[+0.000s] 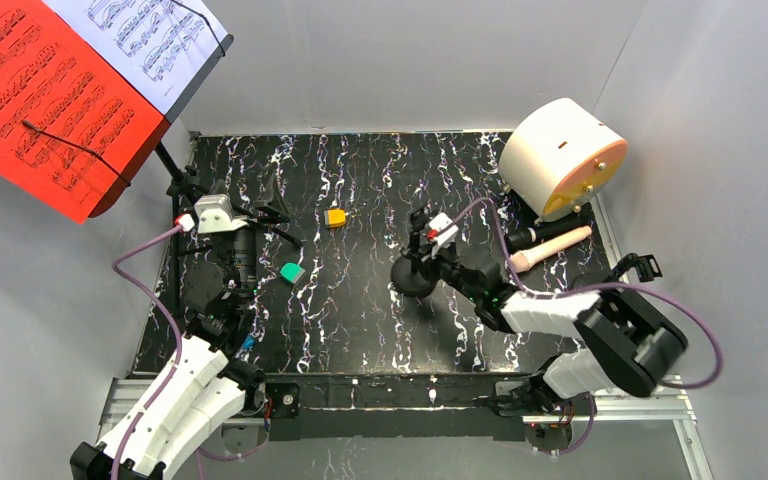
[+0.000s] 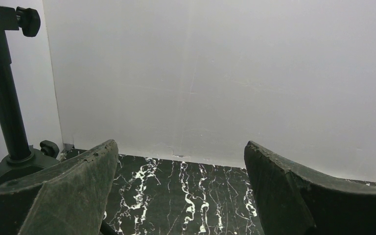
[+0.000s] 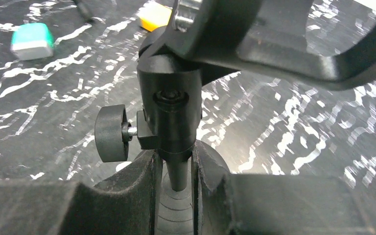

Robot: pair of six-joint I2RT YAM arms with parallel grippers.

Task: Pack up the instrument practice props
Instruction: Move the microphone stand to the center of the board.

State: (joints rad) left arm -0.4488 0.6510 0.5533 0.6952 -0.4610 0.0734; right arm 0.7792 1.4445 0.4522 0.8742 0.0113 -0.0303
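Observation:
My right gripper [image 1: 422, 255] is shut on a black microphone pole [image 3: 176, 122], its fingers [image 3: 142, 181] pressing both sides of the collar just above the round base [image 1: 415, 277]. The pole's empty clip [image 3: 298, 44] fills the top of the right wrist view. A black microphone [image 1: 532, 236] and a beige one [image 1: 552, 248] lie on the table to the right. The music rack [image 1: 200, 80] stands at the far left, carrying a red sheet [image 1: 40, 100] and a white sheet [image 1: 155, 40]. My left gripper [image 1: 265, 208] is open and empty beside the rack's pole [image 2: 5, 107].
A big white cylinder with an orange face [image 1: 563, 158] sits at the back right corner. An orange block [image 1: 336, 217] and a teal block [image 1: 292, 271] lie on the black marbled table [image 1: 360, 320]. White walls close the back and both sides.

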